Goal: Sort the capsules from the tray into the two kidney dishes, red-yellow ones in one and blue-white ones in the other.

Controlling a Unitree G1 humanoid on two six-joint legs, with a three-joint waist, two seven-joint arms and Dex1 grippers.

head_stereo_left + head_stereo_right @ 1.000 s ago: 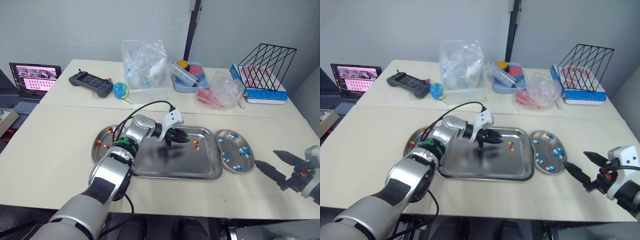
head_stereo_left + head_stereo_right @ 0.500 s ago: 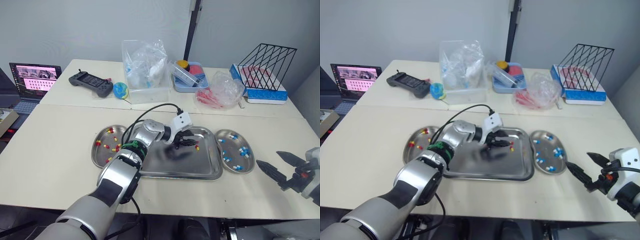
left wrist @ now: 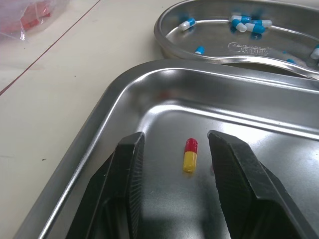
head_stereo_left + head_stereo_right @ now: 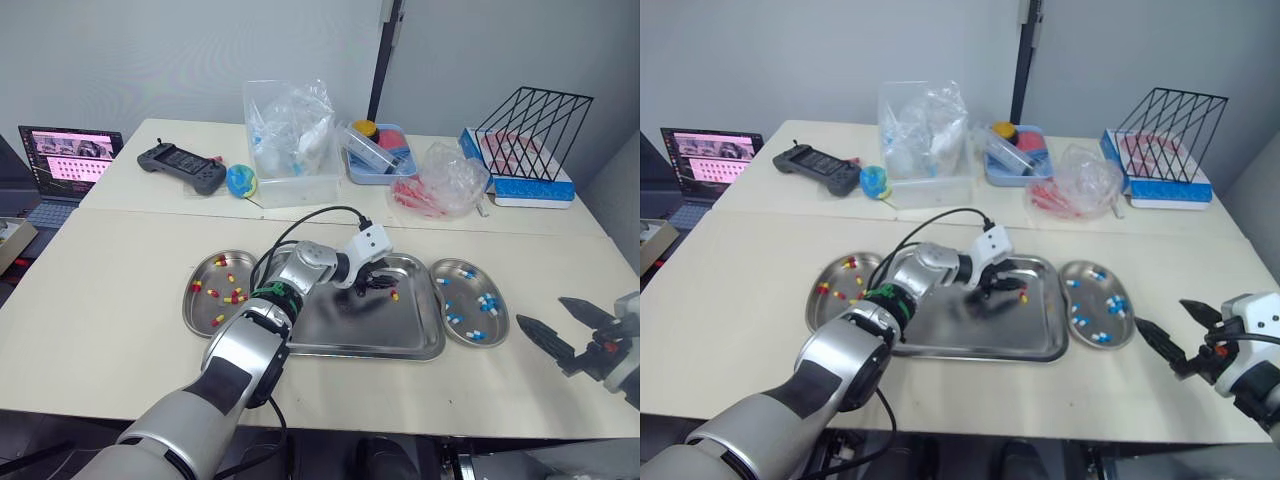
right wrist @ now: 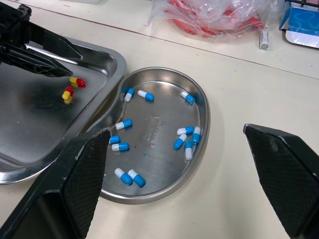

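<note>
Sorting in progress, at the approach to a pick. The rectangular stainless-steel tray lies at the centre of the tabletop. A steel kidney dish of red-yellow capsules is at its 9 o'clock and a steel kidney dish of blue-white capsules at its 3 o'clock.

You see the left end effector reaching across the tray toward 2 o'clock. Its two black fingers are apart and straddle one red-yellow capsule, which lies flat on the tray floor touching neither finger. The capsule's long axis runs along the fingers, so closing would probably clamp its sides. A second red-yellow capsule lies just beside it and could be nudged.

The right end effector hangs wide open and empty at 4 o'clock, well clear of the tray. This probably leaves the left arm room. Judged from the dishes, little remains to sort.
</note>
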